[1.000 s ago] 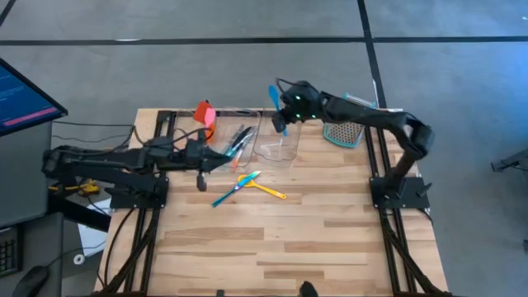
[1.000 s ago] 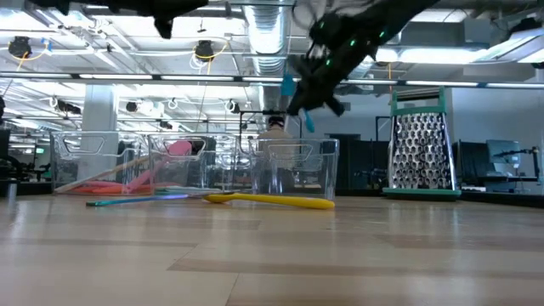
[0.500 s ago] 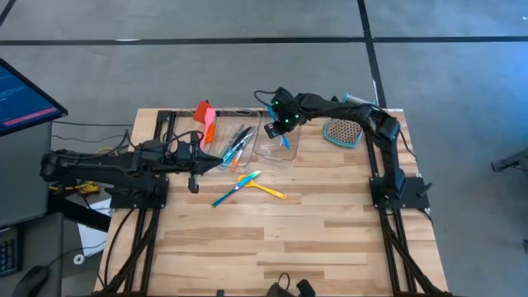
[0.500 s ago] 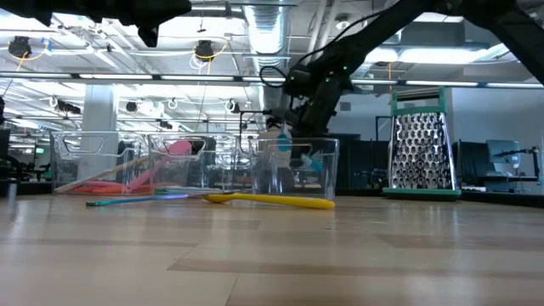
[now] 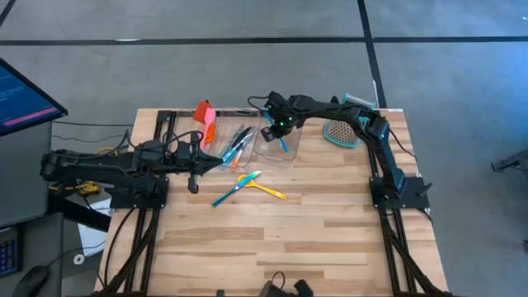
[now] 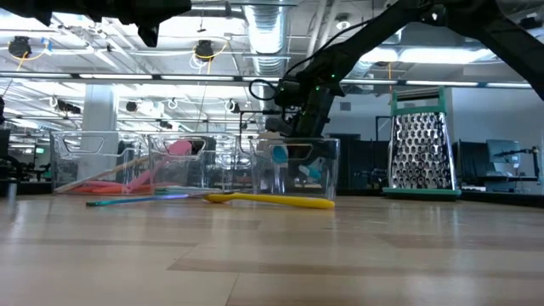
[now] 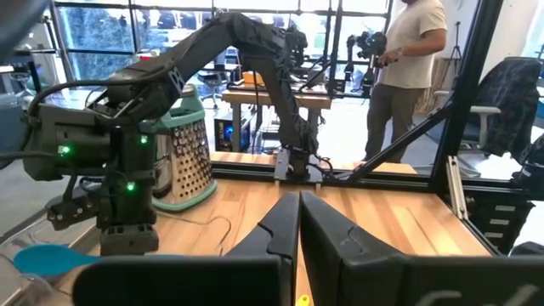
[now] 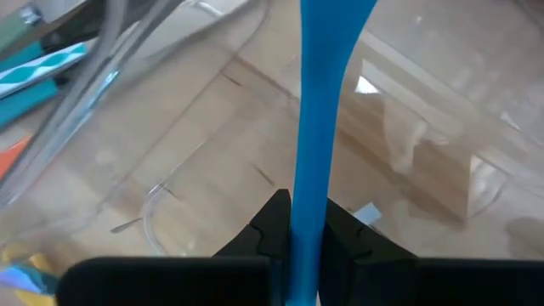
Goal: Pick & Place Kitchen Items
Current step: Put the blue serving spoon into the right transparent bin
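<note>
My right gripper (image 5: 281, 134) reaches down into the rightmost clear bin (image 5: 294, 153) at the table's far side, shut on a blue spoon (image 8: 313, 102). In the low view the spoon (image 6: 280, 155) shows through the bin's wall (image 6: 333, 174). A yellow spoon (image 5: 267, 189) and a teal knife (image 5: 228, 194) lie flat on the table in front of the bins. The middle bin (image 5: 241, 139) holds several utensils, and the left bin holds an orange-red spatula (image 5: 205, 116). My left gripper (image 5: 219, 157) hangs shut and holds nothing, over the front of the left bin. My right gripper pinches the blue spoon's slim handle (image 8: 304, 191) between its two fingers. The fingers come steeply from above, and the handle runs on ahead along them. The spoon's wider end (image 8: 338, 10) is inside the bin; whether it rests on the bin's floor I cannot tell.
A teal-and-grey box grater (image 5: 342, 130) stands to the right of the bins, under my right arm. The wooden tabletop's near half (image 5: 280, 239) is bare. A monitor (image 5: 21, 95) stands off the table's left side. A person (image 7: 410, 59) stands in the room beyond.
My right gripper has come down from above the bins into the rightmost bin, tipping from slanted to steeply downward, and has stayed shut on the blue spoon. The spoon has gone from above the bin's rim to inside it. My left gripper has drawn back slightly toward the table's left edge.
</note>
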You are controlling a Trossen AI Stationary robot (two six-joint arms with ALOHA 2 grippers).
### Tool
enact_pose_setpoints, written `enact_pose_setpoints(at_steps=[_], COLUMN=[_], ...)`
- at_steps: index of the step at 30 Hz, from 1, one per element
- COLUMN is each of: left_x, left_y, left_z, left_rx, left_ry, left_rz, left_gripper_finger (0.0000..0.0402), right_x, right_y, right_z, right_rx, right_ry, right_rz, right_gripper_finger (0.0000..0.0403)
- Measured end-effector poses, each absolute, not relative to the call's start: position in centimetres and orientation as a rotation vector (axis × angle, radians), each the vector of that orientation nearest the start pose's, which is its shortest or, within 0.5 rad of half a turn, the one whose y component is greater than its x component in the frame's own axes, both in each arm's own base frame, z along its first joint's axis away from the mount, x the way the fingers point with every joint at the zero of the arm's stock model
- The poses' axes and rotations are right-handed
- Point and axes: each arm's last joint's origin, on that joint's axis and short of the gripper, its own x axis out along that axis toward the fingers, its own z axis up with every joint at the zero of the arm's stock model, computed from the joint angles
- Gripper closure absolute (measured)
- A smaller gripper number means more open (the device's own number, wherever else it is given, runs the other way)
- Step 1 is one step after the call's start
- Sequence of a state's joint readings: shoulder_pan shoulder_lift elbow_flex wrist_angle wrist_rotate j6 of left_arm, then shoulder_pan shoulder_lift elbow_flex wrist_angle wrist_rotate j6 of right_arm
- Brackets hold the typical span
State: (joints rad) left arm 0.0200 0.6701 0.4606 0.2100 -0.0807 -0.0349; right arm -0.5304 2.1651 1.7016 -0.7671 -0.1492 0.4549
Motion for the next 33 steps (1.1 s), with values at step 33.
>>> enact_pose_setpoints(at_steps=[33], left_x=[16.17], left_y=[0.55], left_z=[27.56], left_rx=[-0.068], left_ry=[-0.004], left_rz=[0.099], left_gripper_finger=[0.0399], right_x=[38.74], right_y=[-22.50], right_z=[17.76], right_rx=[0.714], right_ry=[1.075], right_rz=[-0.597], right_gripper_finger=[0.0339])
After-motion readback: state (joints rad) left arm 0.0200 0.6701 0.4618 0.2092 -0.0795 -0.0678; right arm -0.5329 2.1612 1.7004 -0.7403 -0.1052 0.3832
